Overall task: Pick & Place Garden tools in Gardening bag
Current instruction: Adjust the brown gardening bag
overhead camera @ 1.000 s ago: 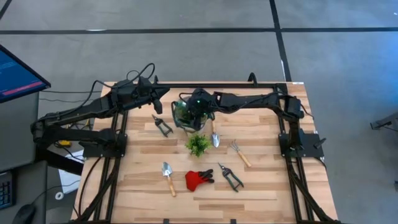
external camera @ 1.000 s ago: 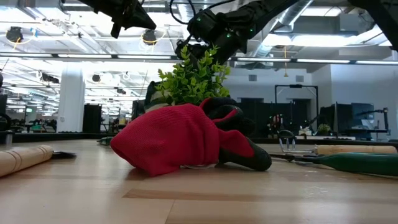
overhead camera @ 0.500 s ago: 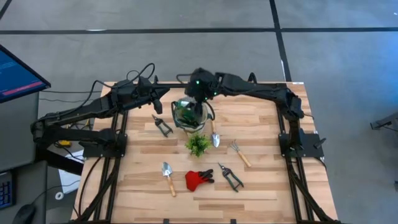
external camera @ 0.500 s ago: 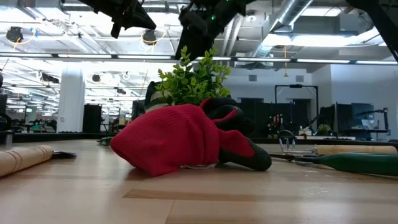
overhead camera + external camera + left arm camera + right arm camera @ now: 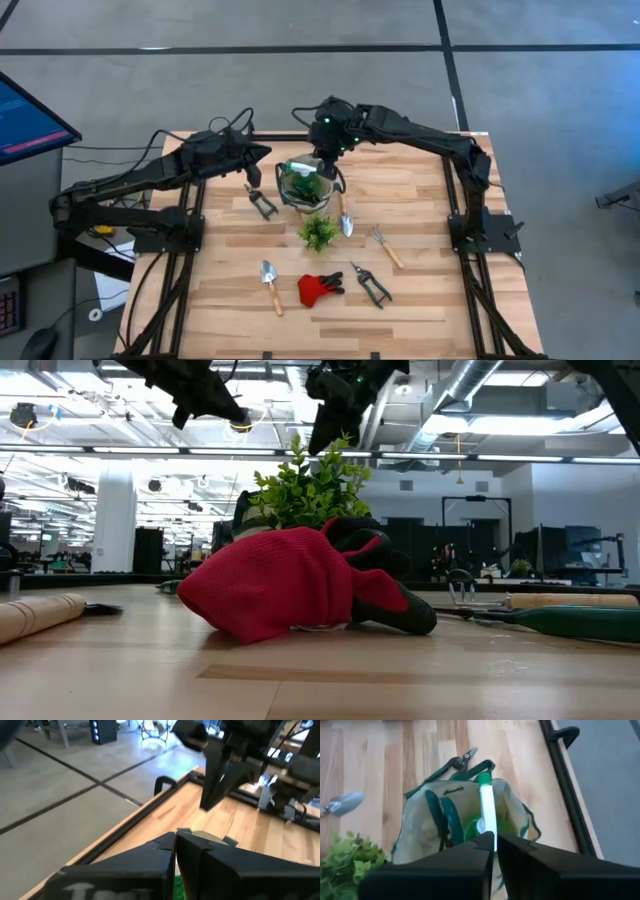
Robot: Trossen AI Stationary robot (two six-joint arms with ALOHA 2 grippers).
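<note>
The beige gardening bag (image 5: 291,197) stands upright at the table's far middle and also shows in the right wrist view (image 5: 415,832). A green spray bottle (image 5: 485,805) stands inside it. My right gripper (image 5: 328,152) hangs shut and empty above the bag's far rim. My left gripper (image 5: 264,151) is shut and empty, raised left of the bag. Black-handled shears (image 5: 261,203) lie left of the bag. A trowel (image 5: 345,218), a rake (image 5: 384,246), a second trowel (image 5: 270,284), red gloves (image 5: 319,288) and more shears (image 5: 370,284) lie nearer.
A small leafy plant (image 5: 318,233) stands just near of the bag, between it and the gloves. A black frame rail (image 5: 350,136) runs along the table's far edge. Bare wood lies at the near left and far right of the table.
My right gripper has risen out of the bag's mouth and drawn back toward the table's far edge, uncovering the bag and the green bottle in it. The bag stays where it was.
</note>
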